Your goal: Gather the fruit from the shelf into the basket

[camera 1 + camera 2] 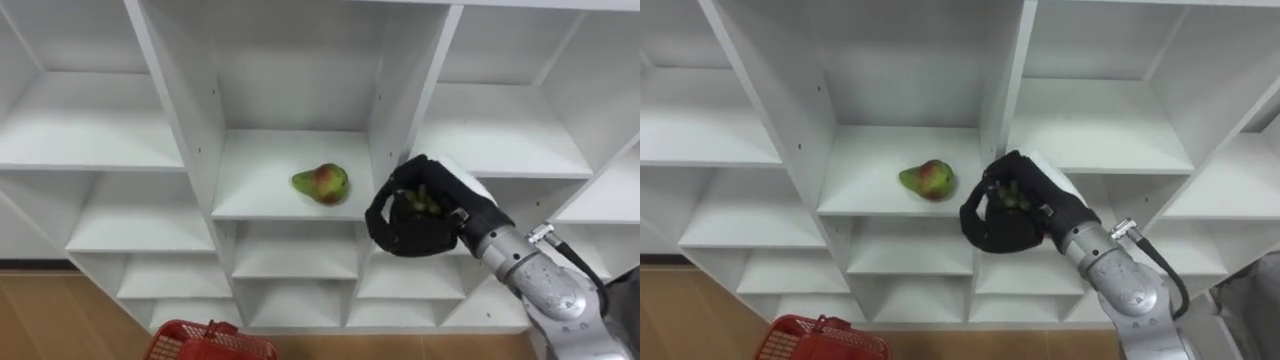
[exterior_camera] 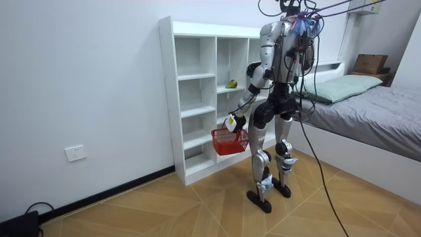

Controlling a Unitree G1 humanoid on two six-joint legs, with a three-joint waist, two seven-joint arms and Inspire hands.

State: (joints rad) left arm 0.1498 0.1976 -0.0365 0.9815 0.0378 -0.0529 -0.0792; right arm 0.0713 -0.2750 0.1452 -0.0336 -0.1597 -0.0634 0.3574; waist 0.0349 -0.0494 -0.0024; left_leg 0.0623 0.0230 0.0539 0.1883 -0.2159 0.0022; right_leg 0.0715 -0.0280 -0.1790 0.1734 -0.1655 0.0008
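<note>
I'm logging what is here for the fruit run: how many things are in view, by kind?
Pear on the shelf: 1
Green fruit, kind unclear, in the right hand: 1
Red basket: 1
Total: 3

right hand (image 1: 402, 230) raised, fingers curled; left hand (image 2: 231, 123) lowered.
</note>
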